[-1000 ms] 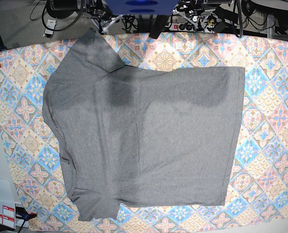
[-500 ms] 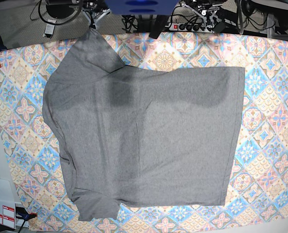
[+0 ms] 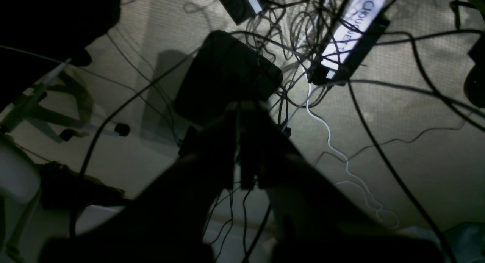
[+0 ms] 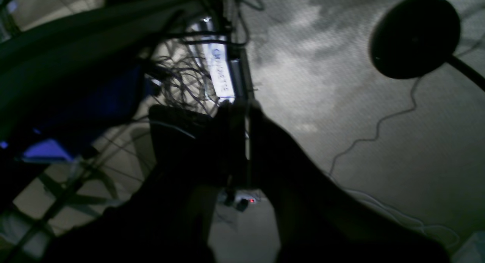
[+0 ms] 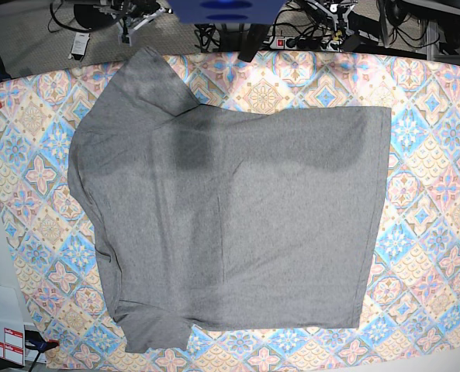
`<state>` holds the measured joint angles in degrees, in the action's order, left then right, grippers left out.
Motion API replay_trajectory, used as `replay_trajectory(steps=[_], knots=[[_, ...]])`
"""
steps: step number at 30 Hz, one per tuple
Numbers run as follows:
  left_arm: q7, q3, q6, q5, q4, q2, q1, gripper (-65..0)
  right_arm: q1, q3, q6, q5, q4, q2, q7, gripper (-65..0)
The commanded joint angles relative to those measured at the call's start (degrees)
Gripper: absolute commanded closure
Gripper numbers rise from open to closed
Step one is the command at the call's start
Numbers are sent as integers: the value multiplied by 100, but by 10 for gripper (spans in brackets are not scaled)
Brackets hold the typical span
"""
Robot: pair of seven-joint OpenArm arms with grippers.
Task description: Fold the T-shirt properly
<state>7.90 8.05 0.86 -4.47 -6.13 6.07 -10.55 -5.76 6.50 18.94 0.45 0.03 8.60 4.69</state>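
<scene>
T-shirt (image 5: pixel 230 225) lies flat and unfolded on the tablecloth (image 5: pixel 431 194); no fold is begun
Left gripper (image 3: pixel 239 107) and right gripper (image 4: pixel 246 104) point at the floor, jaws pressed together, holding nothing; the next move calls for both arms to descend, open and pinch an edge

The base view is bright, evenly lit and sharp; soft darker shadows lie across the upper part of the T-shirt (image 5: pixel 230 209). Both wrist views are very dim. The left gripper (image 3: pixel 239 107) and right gripper (image 4: pixel 248 104) are only black silhouettes. Beyond each gripper's tip a white strip (image 3: pixel 350 32) glares. The right wrist picture seems slightly blurred, probably from motion.
</scene>
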Motion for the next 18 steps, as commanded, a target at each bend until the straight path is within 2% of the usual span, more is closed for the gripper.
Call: replay_trajectory(steps=[1,5,7,11,18], knots=[[23,-10,24,29,2,40,-110,0,-26,13,9,12,-3,103,37,-15],[32,-10,24,38,28,119,-119,0,-26,49,-43,21,-3,199,19,-15],[14,-10,32,21,187,136,-119,0,-44,224,-263,21,-3,226,19,-15],[-21,17,32,-23,354,277,-110,0,-193,462,-949,12,-3,234,54,-15],[-487,175,32,-41,345,391,-295,0,-255,462,-949,12,-3,234,89,-14]])
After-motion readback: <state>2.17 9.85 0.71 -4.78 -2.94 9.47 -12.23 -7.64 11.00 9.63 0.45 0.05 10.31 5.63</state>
